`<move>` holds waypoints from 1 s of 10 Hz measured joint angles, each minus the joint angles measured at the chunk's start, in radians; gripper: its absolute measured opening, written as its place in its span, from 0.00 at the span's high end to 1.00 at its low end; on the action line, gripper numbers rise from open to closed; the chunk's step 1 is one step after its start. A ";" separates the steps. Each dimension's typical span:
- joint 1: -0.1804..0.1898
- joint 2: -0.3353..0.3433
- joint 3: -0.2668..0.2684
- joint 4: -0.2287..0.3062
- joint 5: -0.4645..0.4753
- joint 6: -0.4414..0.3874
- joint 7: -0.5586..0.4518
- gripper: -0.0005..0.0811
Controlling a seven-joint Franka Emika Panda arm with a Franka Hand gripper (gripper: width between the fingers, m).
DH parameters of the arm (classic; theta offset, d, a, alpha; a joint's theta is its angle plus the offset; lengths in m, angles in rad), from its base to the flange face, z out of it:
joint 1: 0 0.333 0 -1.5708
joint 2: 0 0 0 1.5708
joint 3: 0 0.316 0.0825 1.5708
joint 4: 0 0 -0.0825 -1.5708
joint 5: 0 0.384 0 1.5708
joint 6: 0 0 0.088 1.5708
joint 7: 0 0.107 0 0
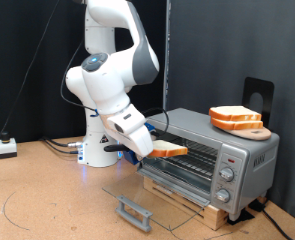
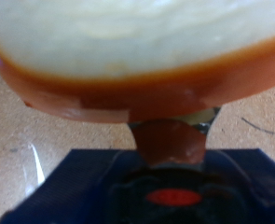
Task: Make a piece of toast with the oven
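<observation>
The silver-grey toaster oven [image 1: 202, 160] stands at the exterior view's right with its glass door [image 1: 147, 205] folded down open and its wire rack showing. My gripper [image 1: 152, 150] is shut on the black handle of a spatula that carries the piece of toast [image 1: 170, 149], a flat slice with an orange-brown crust. It holds the slice level just in front of the oven's open mouth, above the door. In the wrist view the piece of toast [image 2: 137, 47] fills the picture, pale cream face and orange crust, resting on the spatula's blade. Two round knobs [image 1: 226, 175] sit on the oven's right side.
A stack of similar slices [image 1: 235, 118] lies on a wooden board [image 1: 259, 132] on top of the oven. The oven rests on a wooden block on the brown table [image 1: 47, 200]. A small white box [image 1: 5, 147] and cables lie at the exterior view's left.
</observation>
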 joint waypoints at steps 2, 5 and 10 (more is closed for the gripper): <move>0.018 -0.003 0.033 -0.018 0.011 0.033 0.022 0.49; 0.052 -0.013 0.083 -0.042 0.045 0.096 0.027 0.49; 0.071 -0.022 0.155 -0.066 -0.005 0.232 0.078 0.49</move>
